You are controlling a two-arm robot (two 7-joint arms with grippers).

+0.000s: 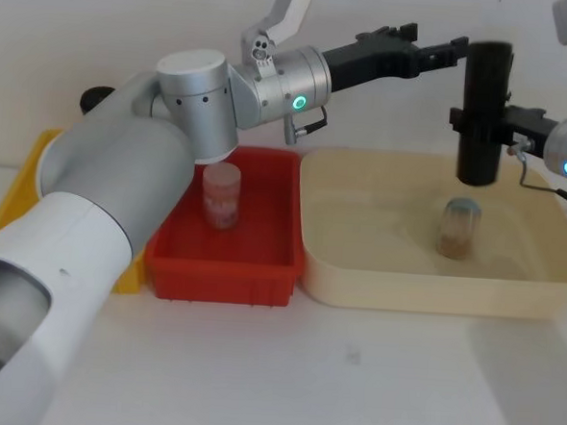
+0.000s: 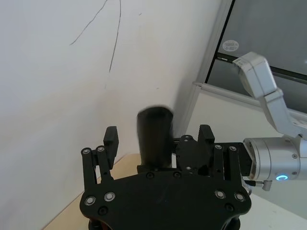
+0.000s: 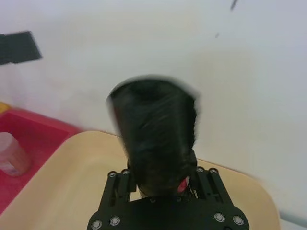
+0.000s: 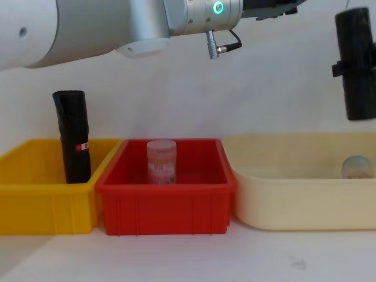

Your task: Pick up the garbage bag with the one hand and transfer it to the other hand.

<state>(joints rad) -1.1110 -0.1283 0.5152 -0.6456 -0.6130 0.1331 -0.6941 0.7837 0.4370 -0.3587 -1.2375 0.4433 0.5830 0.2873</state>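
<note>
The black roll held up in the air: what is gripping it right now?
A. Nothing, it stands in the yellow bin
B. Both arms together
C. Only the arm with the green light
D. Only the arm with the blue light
D: the right gripper, on the blue-ringed wrist, clamps the garbage bag upright above the beige tray, while the left gripper sits open beside its top, not touching.

Black rolls: two, garbage bag (image 1: 484, 109) and stickered roll (image 4: 73, 136)
Bins: three, yellow bin (image 4: 35, 197), red bin (image 4: 167, 202), cream bin (image 4: 294, 200)
Jars: two, red-bin jar (image 4: 161, 161), cream-bin jar (image 1: 459, 227)
Grippers: two, left gripper (image 1: 446, 45), right gripper (image 1: 491, 121)

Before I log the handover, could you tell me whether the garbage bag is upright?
Upright: the garbage bag hangs vertically above the cream tray, gripped mid-length by the right gripper.
</note>
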